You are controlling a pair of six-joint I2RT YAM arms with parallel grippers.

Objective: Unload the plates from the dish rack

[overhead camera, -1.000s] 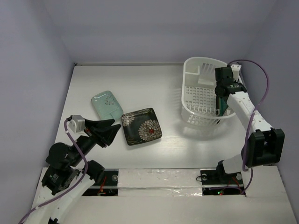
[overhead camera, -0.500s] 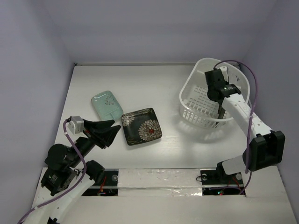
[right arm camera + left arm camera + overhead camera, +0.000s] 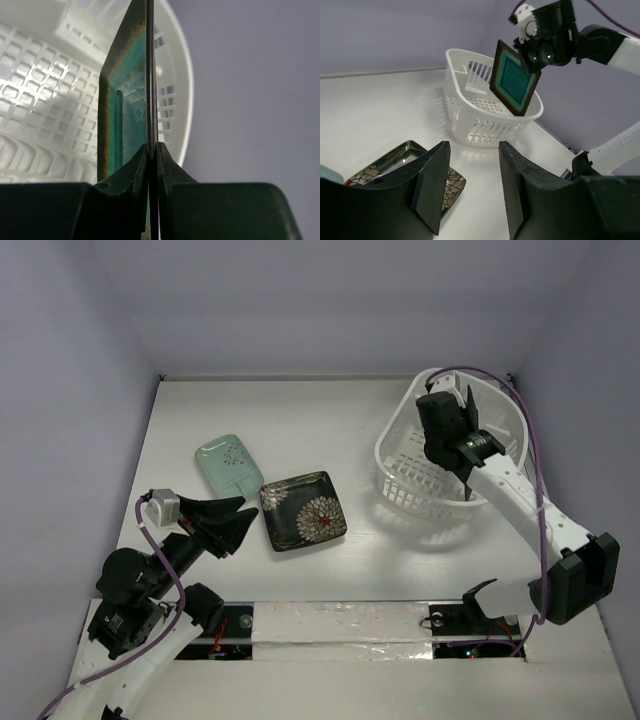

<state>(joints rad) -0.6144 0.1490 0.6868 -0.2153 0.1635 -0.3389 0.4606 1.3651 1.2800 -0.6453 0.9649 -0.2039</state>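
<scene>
At the upper right of the overhead view, the right pincer (image 3: pixel 463 458) was pressed together on the teal-centred plate (image 3: pixel 516 77). Its two fingers (image 3: pixel 127 175) pinched the dark brown rim from either face, so the plate hung on edge, tilted, over the dish rack (image 3: pixel 400 485). From the left wrist view the plate's lowest corner overlapped the rack's near rim; whether it was clear of that rim I could not tell. The rack sat at the right of the bench (image 3: pixel 300 410), and no other plate showed on its grid bottom. To do this step well, I judged, the lift should go straight up until that corner was plainly above the rim. A catch there could drag the light basket along or twist the plate in so thin an edge grip. Only then should the arm swing toward frame left, and slowly, because most of the plate hung below the pinch. Left of centre lay the flower-patterned plate (image 3: pixel 303 510), flat, with the mint plate (image 3: pixel 228 464) just above and left of it, the two touching or nearly so at one corner. Bare bench between these and the rack looked the natural setting-down place, the plate laid flat before release. At lower left the left pincer (image 3: pixel 232 522) was spread and held nothing, pointing toward the flower-patterned plate.
</scene>
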